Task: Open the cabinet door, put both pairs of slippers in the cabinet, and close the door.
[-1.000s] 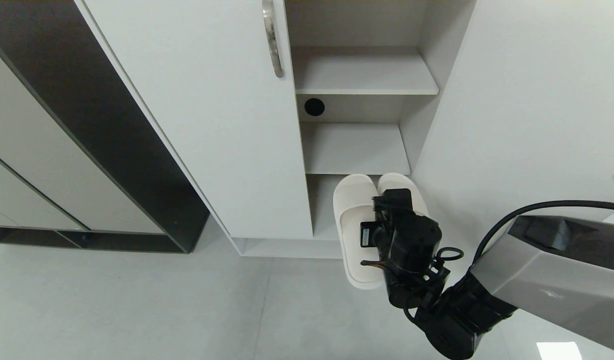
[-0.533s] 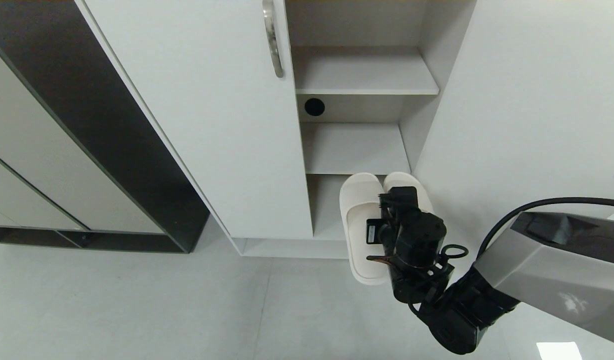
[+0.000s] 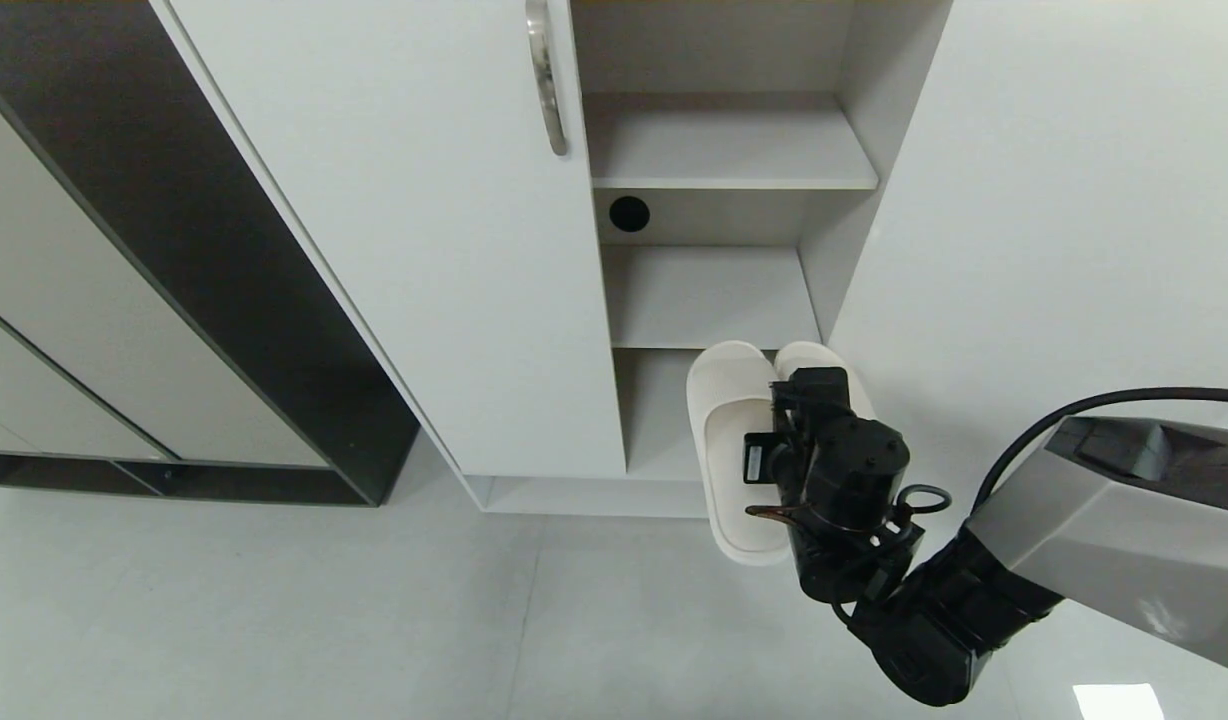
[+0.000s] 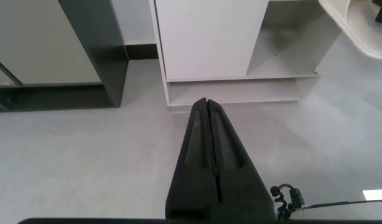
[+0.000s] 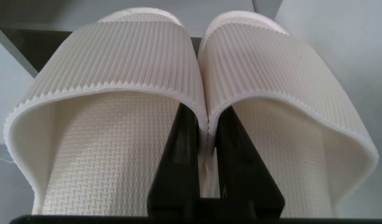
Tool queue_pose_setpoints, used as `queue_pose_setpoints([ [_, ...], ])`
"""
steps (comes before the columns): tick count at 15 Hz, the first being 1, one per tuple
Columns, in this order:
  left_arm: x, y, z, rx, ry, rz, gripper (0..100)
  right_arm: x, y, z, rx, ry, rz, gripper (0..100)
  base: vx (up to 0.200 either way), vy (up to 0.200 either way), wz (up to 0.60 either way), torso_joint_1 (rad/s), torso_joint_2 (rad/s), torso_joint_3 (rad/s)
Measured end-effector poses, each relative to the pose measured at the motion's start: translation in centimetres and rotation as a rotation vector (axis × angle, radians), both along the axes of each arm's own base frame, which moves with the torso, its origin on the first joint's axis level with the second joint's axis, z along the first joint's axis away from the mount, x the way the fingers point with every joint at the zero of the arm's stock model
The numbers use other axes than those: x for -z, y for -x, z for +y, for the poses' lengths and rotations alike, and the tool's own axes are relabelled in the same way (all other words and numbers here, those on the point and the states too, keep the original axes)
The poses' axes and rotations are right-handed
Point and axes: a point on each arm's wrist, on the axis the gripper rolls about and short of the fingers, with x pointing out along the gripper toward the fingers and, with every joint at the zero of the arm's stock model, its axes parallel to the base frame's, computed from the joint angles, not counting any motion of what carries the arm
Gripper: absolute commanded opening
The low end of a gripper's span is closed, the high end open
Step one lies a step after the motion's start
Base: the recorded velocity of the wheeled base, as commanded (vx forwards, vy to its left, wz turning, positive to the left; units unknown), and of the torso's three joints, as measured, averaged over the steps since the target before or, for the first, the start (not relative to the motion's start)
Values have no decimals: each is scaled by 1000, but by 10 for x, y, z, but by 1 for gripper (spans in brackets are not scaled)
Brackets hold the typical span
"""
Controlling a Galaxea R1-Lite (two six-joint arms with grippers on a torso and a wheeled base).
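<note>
Cream slippers, clamped in the right pincer, have edged rightward toward the cabinet.

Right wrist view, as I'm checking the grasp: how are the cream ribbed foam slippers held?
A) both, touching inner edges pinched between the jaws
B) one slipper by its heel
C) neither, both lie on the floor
A: the right gripper has one jaw inside each of the cream ribbed foam slippers, clamping their touching inner edges.
</note>
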Motion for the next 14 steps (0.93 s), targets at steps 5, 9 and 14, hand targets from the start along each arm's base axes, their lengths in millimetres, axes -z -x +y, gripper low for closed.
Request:
queue_pose_setpoints([
  [5,0,0,0,0,0,0,0,2,2,0,-2,10,8,0,0,0,0,0,0,0],
  [9,0,0,0,0,-1,0,0,4,7,14,-47,58,49,0,0,0,0,0,0,0],
  [14,0,0,0,0,-1,0,0,-15,-7,46,-85,25,38,0,0,0,0,0,0,0],
])
